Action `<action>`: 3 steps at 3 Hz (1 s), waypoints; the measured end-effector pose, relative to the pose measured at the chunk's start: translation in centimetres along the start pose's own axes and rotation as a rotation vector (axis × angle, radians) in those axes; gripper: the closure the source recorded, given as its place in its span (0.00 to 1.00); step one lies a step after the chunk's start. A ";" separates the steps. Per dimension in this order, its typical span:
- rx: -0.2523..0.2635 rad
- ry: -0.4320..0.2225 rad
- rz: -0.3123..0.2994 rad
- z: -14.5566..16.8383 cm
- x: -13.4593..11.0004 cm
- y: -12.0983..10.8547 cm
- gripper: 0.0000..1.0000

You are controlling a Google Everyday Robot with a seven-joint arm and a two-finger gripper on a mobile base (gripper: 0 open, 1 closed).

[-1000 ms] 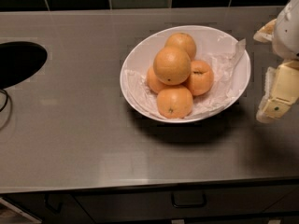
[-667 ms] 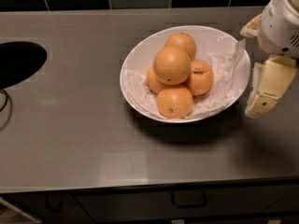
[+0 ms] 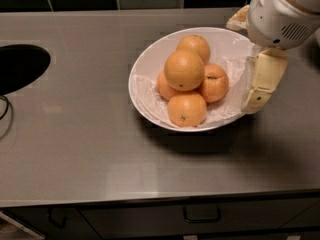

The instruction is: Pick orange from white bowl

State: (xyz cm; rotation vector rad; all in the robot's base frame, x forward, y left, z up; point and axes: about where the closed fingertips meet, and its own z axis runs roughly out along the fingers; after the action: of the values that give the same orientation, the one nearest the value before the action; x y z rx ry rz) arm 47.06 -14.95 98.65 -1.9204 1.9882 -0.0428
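Note:
The white bowl (image 3: 136,79) stands on the grey counter, right of centre, lined with crinkled clear wrap. Several oranges are piled in it. The orange (image 3: 184,70) is the largest and sits on top of the pile, with smaller ones behind, to the right, in front and under it. My gripper (image 3: 245,64) hangs from the white arm at the upper right, over the bowl's right rim. It is open and empty. One cream finger (image 3: 261,81) points down at the rim, the other finger (image 3: 237,20) sits by the far edge. The orange lies to its left, untouched.
A dark round opening (image 3: 20,66) is cut in the counter at the far left, with a thin cable (image 3: 5,109) beside it. Dark tiles run along the back. The counter's front edge (image 3: 160,196) has a drawer handle (image 3: 201,216) below it.
My gripper has moved left, from beside the bowl's right side to over its right rim. The bowl and oranges have not moved.

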 end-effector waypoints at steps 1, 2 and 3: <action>-0.084 -0.133 -0.117 0.9 -1.5 -0.5 0.00; -0.088 -0.187 -0.155 0.7 -2.7 -0.5 0.00; -0.088 -0.187 -0.156 0.7 -2.8 -0.5 0.00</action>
State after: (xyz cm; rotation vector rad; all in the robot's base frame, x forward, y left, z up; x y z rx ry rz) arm 47.77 -12.15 98.80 -2.0489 1.7436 0.1801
